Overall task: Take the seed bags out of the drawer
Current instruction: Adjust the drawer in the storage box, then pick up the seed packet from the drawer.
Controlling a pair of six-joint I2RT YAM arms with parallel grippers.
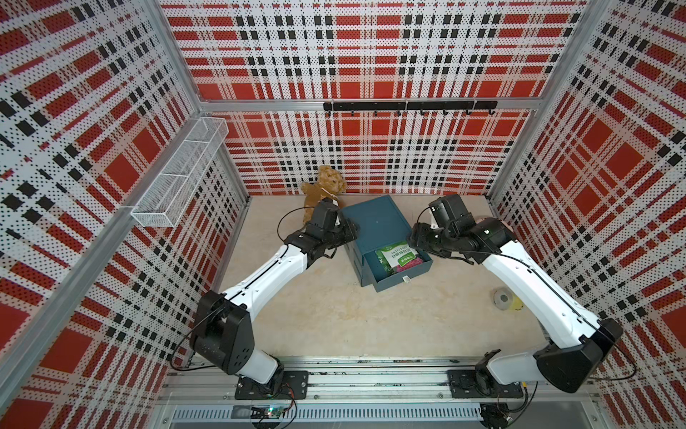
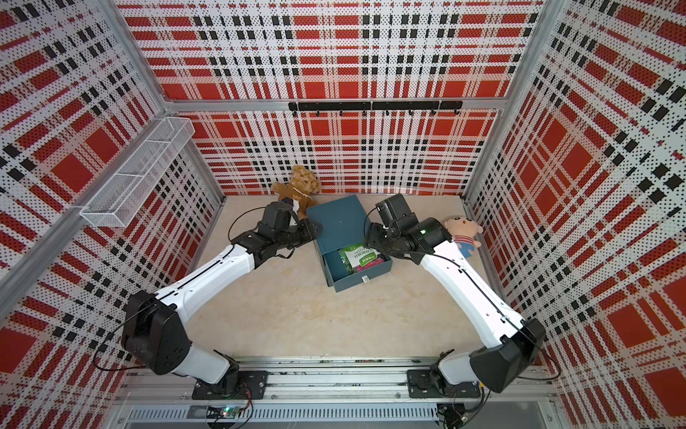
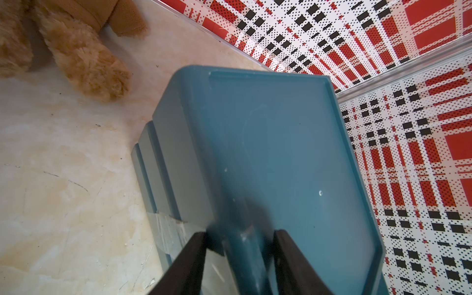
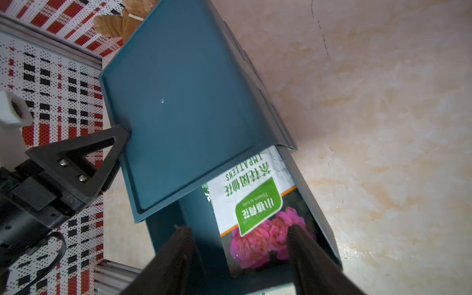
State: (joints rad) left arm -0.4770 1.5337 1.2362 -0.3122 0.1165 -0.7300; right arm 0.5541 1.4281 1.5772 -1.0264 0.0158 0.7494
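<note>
2 seed bags show, half under the cabinet (image 4: 184, 102) top — right gripper (image 4: 238, 229) over them, spread wide; left gripper (image 3: 240, 233) straddles the cabinet rim, grip unclear.

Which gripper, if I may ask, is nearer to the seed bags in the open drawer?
Right. The right gripper hangs over the seed bags in the drawer; the left gripper holds the cabinet's side edge, farther off.

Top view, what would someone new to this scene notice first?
The loud red, black and white plaid walls wrap all around. Mid-table, a teal drawer box has its drawer pulled out, showing two seed bags, one with pink flowers, the right pincer open over them. A brown teddy bear is at the back wall.
</note>
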